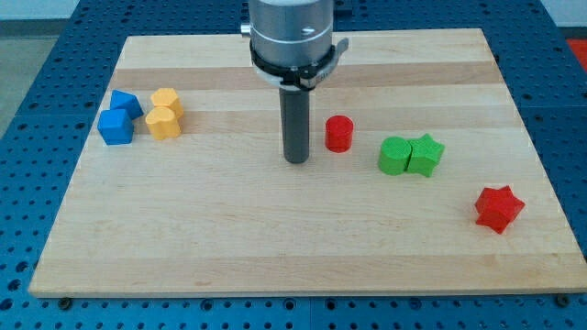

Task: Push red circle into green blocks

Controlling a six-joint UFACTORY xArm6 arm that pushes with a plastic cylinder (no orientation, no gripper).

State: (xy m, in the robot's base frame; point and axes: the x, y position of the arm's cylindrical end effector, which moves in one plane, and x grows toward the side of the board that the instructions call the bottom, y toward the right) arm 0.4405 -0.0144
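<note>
The red circle (339, 133) stands on the wooden board, right of centre. Two green blocks sit touching to its right: a rounded green block (395, 155) and a green star (426, 154). My tip (295, 159) rests on the board just left of the red circle and slightly below it, with a small gap between them. The red circle is a short way up and to the left of the green pair, apart from them.
A red star (498, 208) lies at the lower right. Two blue blocks (119, 117) and two yellow blocks (166, 114) cluster at the left. The wooden board (293, 257) sits on a blue perforated table.
</note>
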